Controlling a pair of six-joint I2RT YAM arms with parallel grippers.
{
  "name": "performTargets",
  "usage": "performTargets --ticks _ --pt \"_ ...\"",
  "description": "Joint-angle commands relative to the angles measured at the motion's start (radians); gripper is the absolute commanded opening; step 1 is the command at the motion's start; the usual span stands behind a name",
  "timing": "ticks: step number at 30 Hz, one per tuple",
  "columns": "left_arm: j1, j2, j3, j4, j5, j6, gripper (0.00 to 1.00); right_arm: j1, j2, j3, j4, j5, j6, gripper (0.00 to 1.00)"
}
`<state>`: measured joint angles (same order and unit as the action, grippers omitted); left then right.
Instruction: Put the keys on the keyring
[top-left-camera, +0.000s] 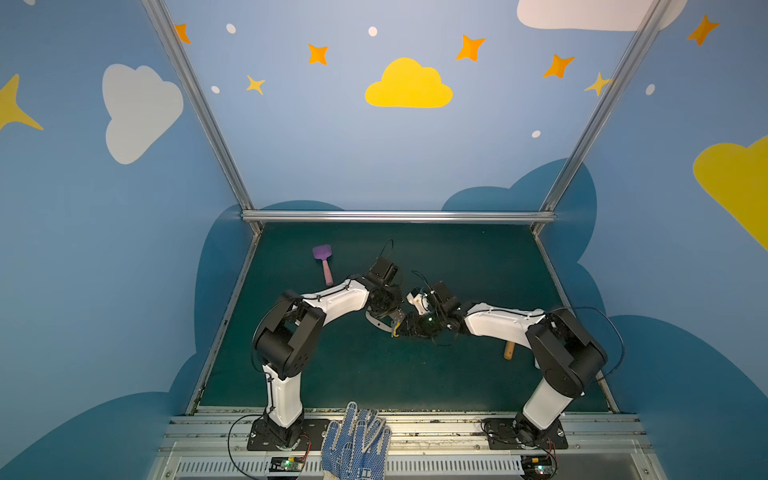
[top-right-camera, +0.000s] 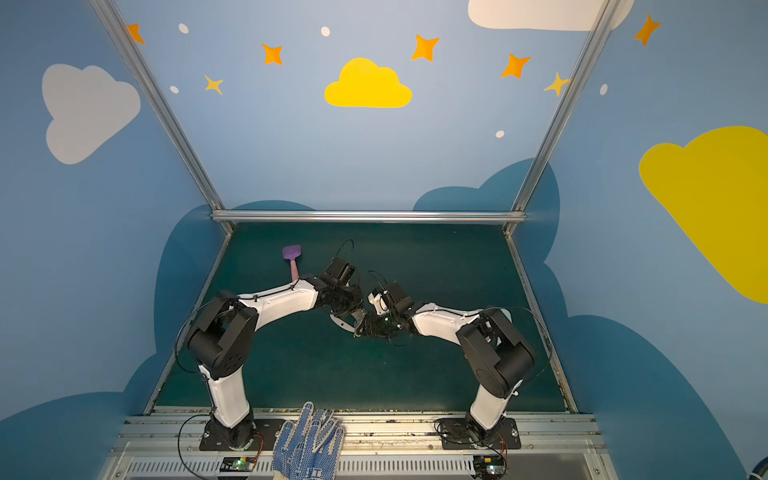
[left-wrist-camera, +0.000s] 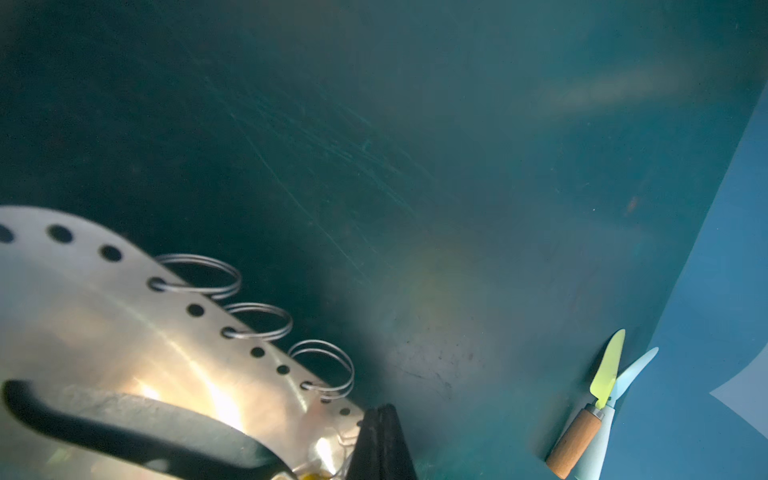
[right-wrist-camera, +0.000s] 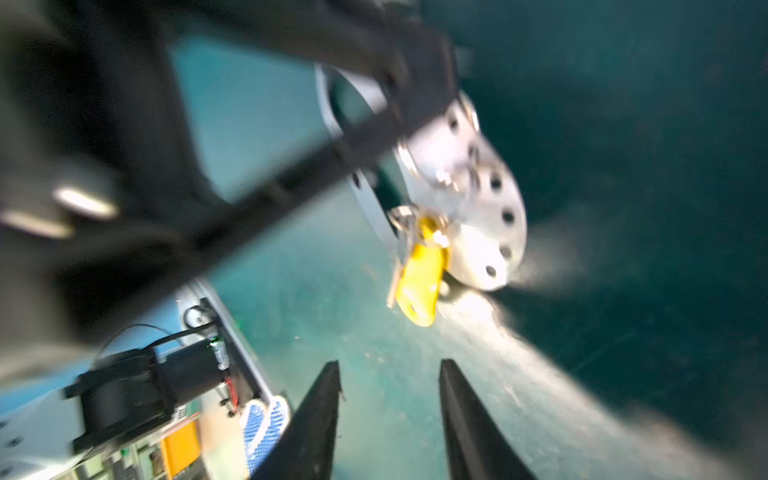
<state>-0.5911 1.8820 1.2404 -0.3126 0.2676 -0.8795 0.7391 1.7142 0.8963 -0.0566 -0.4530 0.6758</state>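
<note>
- The left arm (top-left-camera: 334, 300) rises from its base, elbow raised high, and its forearm slopes inward toward the middle.
- The left tool (left-wrist-camera: 379, 411) has its jaws pressed together, closed on the keyring (left-wrist-camera: 124, 332).
- The right arm (top-left-camera: 500, 322) mirrors that pose, with its wrist bent toward the left tool.
- The right tool (right-wrist-camera: 389, 363) has its jaws parted, with nothing between them.
- The two tools sit close together.

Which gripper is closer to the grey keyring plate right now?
Left. The left gripper is shut on the keyring; the right gripper is open, apart from it, facing the hanging keys.
</note>
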Motion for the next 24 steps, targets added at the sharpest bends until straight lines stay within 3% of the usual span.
performTargets --ticks 1,15,19,24 --pt "0.003 0.014 0.023 -0.023 -0.016 -0.005 0.04 0.008 -0.011 -0.006 0.057 0.079 0.027 0.45" --pt "0.004 0.007 0.031 -0.030 -0.026 -0.009 0.04 0.029 0.111 0.048 0.110 0.052 0.041 0.45" --pt "0.004 0.009 0.036 -0.030 -0.026 -0.010 0.04 0.028 0.135 0.052 0.137 0.028 0.046 0.36" --pt "0.004 0.012 0.036 -0.032 -0.027 -0.009 0.04 0.021 0.132 0.045 0.148 0.019 0.047 0.14"
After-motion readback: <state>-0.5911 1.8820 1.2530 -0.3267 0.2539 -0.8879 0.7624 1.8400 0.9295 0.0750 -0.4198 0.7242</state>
